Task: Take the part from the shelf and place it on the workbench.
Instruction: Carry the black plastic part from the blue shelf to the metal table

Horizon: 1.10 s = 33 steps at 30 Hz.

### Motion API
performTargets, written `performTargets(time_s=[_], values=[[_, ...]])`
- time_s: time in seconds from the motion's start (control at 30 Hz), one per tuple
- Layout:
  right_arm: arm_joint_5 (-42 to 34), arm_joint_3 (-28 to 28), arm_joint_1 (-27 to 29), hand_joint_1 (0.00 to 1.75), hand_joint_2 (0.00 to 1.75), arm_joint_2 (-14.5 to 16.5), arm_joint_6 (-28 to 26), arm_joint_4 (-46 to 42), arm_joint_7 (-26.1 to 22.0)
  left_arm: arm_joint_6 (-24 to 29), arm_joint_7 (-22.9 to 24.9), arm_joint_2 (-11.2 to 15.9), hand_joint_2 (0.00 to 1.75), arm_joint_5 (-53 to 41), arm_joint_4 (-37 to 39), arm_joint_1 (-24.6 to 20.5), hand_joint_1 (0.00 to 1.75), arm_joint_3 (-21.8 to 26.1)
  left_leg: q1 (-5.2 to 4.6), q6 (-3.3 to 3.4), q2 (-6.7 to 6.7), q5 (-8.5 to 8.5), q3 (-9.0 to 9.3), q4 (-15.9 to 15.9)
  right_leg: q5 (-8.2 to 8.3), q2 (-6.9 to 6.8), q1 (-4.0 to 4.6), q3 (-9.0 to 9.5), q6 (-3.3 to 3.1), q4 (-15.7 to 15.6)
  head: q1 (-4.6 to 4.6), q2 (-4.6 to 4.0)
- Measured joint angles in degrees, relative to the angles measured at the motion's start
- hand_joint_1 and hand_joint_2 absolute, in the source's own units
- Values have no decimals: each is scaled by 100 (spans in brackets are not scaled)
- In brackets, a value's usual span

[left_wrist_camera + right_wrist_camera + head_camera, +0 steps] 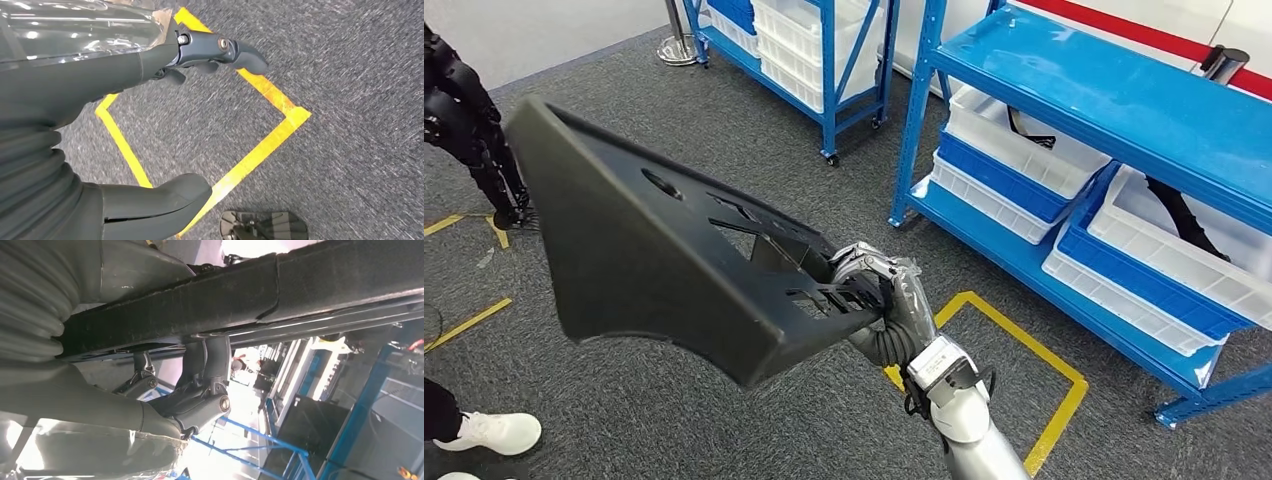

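Head view: right hand (879, 290) gripped the part (664, 250) by its edge, held above the grey floor (724, 420), well apart from the blue shelf (1114, 110). Left wrist view: left hand (150, 65) held nothing, fingers (240, 52) apart, over a yellow floor line (270, 135).

R hand (879, 290) is gripping the right end of a large black panel (654, 240), w/ the silver arm (969, 425) coming up from below. Panel is tilting up and spreading toward the left, off the floor. Grey carpet (724, 420) is showing yellow tape lines (1064, 385) beneath the arm. A blue shelf rack (1124, 100) is standing at right, w/ white-and-blue bins (1014, 165) on its lower level; dark parts are lying in two bins. A second blue rack (824, 60) is standing further back. A white shoe (494, 432) is showing bottom left.
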Motion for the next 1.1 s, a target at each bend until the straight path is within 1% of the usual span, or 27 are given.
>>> performTargets(time_s=[0.03,0.07,0.13,0.17,0.2,0.23,0.27,0.3,0.33,0.37,0.4,0.43,0.47,0.5,0.53,0.57,0.6,0.63,0.67,0.7,0.73,0.77,0.83,0.87,0.93,1.03,1.1], values=[[7,1,2,175,175,-1,-9,-16,-10,-15,2,-2,175,-10,-1,-8,0,-14,6,38,-50,19,4,-20,-57,76,-7,-32,23,78,-1,0],[14,2,5,175,175,-3,-19,-34,-26,-28,2,-2,175,-15,-2,-23,0,-25,16,74,-95,40,4,-37,-170,196,-17,-120,27,272,3,0],[24,4,29,175,175,-16,-36,-61,-49,-40,2,-4,175,-20,-4,-64,0,-39,15,125,-198,68,-20,-45,-502,450,-36,-473,-6,994,8,0],[26,4,48,175,175,-25,-40,-66,-56,-41,2,-5,175,-22,-4,-83,0,-43,9,144,-260,80,-39,-45,-638,504,-35,-664,-17,1373,12,0],[26,4,69,175,175,-34,-44,-68,-57,-41,2,-8,175,-23,-4,-94,0,-46,0,156,-327,90,-55,-45,-693,533,-29,-784,-9,1604,12,0],[27,4,85,175,175,-40,-45,-69,-58,-41,2,-9,175,-24,-4,-98,0,-48,-8,165,-398,101,-64,-44,-652,552,-23,-791,13,1606,13,0],[27,5,93,175,175,-43,-46,-73,-58,-41,3,-11,175,-24,-4,-99,0,-49,-16,167,-465,113,-67,-44,-526,584,-18,-676,37,1366,12,0],[27,5,95,175,175,-44,-46,-80,-58,-41,3,-15,175,-24,-3,-101,0,-50,-22,164,-531,125,-67,-44,-359,654,-8,-477,49,965,13,0],[28,6,93,175,175,-44,-47,-91,-60,-42,4,-27,175,-24,-3,-105,0,-52,-31,154,-593,136,-71,-39,-203,761,6,-275,38,537,11,0],[28,7,90,175,175,-44,-49,-106,-62,-43,3,-39,175,-24,-3,-111,0,-56,-37,138,-649,148,-77,-36,-86,849,20,-125,7,211,12,0],[31,8,86,175,175,-44,-54,-119,-64,-45,1,-51,175,-27,-3,-116,0,-62,-39,116,-700,158,-85,-36,-25,908,35,-44,-30,22,10,0],[40,9,81,175,175,-44,-68,-132,-66,-49,-2,-64,175,-37,-4,-117,0,-68,-37,85,-747,169,-93,-40,-3,915,50,-24,-69,-43,9,0],[60,10,75,175,175,-43,-90,-148,-63,-51,-4,-71,175,-55,-4,-117,0,-75,-32,49,-800,184,-101,-53,20,865,50,-11,-105,-61,9,0],[88,11,70,175,175,-40,-121,-168,-51,-51,-6,-76,175,-81,-4,-115,0,-88,-28,24,-778,185,-117,-40,51,808,20,22,-131,-96,7,0],[125,14,64,175,175,-36,-153,-196,-28,-48,-4,-82,175,-111,-4,-117,0,-106,-32,1,-678,136,-153,24,88,751,-8,54,-169,-138,5,0],[164,16,60,175,175,-31,-182,-231,9,-43,4,-88,175,-139,-4,-128,0,-132,-34,-20,-539,23,-230,182,124,687,-41,86,-201,-179,-4,0],[207,17,57,175,175,-30,-203,-266,58,-35,24,-93,175,-163,-4,-147,0,-158,-22,-40,-373,-151,-359,470,147,618,-62,103,-220,-201,-8,0],[253,17,57,175,175,-32,-215,-300,107,-29,48,-99,175,-178,-4,-168,0,-180,-6,-75,-267,-345,-524,822,152,553,-54,102,-238,-205,-13,0],[296,17,61,175,175,-39,-223,-329,147,-25,71,-106,175,-186,-4,-188,0,-195,26,-114,-223,-494,-691,1170,153,482,-52,100,-241,-203,-16,0],[331,19,72,175,175,-46,-226,-353,175,-22,87,-111,175,-190,-4,-199,0,-204,64,-153,-200,-556,-807,1404,150,411,-53,96,-239,-201,-14,0],[348,21,84,175,175,-53,-232,-371,186,-21,94,-115,175,-197,-4,-203,0,-210,104,-194,-174,-513,-824,1433,141,348,-63,94,-227,-195,-16,0],[348,22,97,175,175,-61,-239,-385,187,-21,101,-119,175,-217,-4,-205,0,-220,150,-240,-129,-375,-720,1237,124,291,-81,92,-200,-177,-16,0],[332,19,108,175,175,-78,-263,-404,173,-19,131,-123,175,-271,-4,-211,0,-253,223,-328,28,-68,-364,584,65,202,-107,88,-119,-104,-16,0],[330,15,112,175,175,-87,-275,-418,158,-19,151,-135,175,-298,0,-220,0,-279,234,-352,118,10,-224,337,23,169,-95,57,-70,-54,-26,0],[340,8,134,175,175,-105,-303,-470,126,-20,176,-148,175,-325,2,-245,0,-317,220,-298,184,2,-148,191,-54,110,-45,10,8,22,-17,0],[323,-14,199,175,175,-132,-347,-575,90,-55,214,-123,175,-388,2,-263,0,-357,147,-122,36,-15,-181,203,-97,31,-24,37,108,28,3,0],[301,-61,258,175,175,-149,-369,-623,85,-99,268,-90,175,-454,2,-257,0,-402,125,-22,-67,21,-195,177,-240,188,-61,-33,133,242,4,0]])
